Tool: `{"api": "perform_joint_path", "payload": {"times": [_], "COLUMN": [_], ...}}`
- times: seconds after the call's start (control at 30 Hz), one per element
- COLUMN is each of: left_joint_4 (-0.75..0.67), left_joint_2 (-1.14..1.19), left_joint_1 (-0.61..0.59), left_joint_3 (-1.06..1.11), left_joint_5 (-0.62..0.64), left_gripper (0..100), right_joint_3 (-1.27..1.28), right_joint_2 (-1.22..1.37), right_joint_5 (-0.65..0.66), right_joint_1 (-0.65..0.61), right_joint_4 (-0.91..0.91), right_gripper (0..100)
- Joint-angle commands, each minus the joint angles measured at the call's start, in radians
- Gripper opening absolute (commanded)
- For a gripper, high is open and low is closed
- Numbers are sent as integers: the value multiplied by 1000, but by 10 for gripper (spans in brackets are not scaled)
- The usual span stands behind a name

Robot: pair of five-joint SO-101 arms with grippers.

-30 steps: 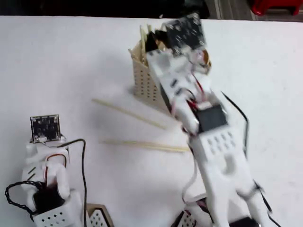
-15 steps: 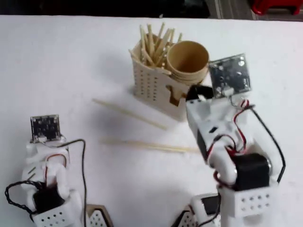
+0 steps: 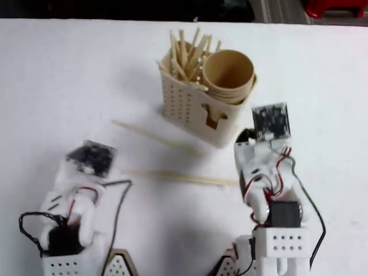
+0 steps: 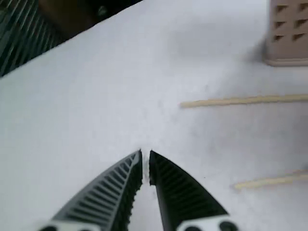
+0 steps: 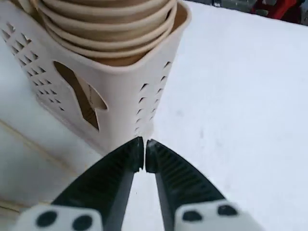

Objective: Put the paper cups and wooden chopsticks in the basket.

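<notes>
A beige perforated basket (image 3: 192, 112) stands at the table's far middle. It holds stacked paper cups (image 3: 230, 72) and a bundle of wooden chopsticks (image 3: 187, 52). Three loose chopsticks lie on the table in front of it, one slanted (image 3: 155, 137) and two nearly level (image 3: 178, 177). My right gripper (image 5: 144, 142) is shut and empty, its tips just short of the basket's (image 5: 120, 96) near corner, with the cups (image 5: 106, 19) above. My left gripper (image 4: 145, 154) is shut and empty over bare table, short of the three chopsticks (image 4: 245, 100) (image 4: 269, 181).
The left arm (image 3: 75, 213) sits at the near left and the right arm (image 3: 267, 190) at the near right, both close to the front edge. A red object (image 3: 333, 7) lies beyond the table's far right edge.
The right arm has pulled back from over the basket toward the near edge, uncovering the cups and chopsticks inside. The left arm has swung right, toward the loose chopsticks.
</notes>
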Motion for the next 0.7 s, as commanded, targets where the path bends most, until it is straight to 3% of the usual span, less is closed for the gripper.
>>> {"api": "perform_joint_path", "payload": {"times": [0.0, 0.17, 0.3, 0.5, 0.67], "left_joint_4": [92, 235, 239, 212, 216], "left_joint_2": [-7, -5, 67, 461, 854], "left_joint_1": [189, 412, 486, 532, 651], "left_joint_3": [-115, -196, -206, -413, -611], "left_joint_5": [-89, -146, -149, -158, -321], "left_gripper": [50, 97, 130, 170, 183], "right_joint_3": [120, 183, 195, 195, 195], "right_joint_2": [-137, -229, -271, -288, -288], "right_joint_5": [-61, -83, -84, -84, -86], "right_joint_1": [7, 8, 50, 119, 122], "right_joint_4": [-133, -165, -163, -165, -165], "right_gripper": [18, 18, 18, 18, 18]}}
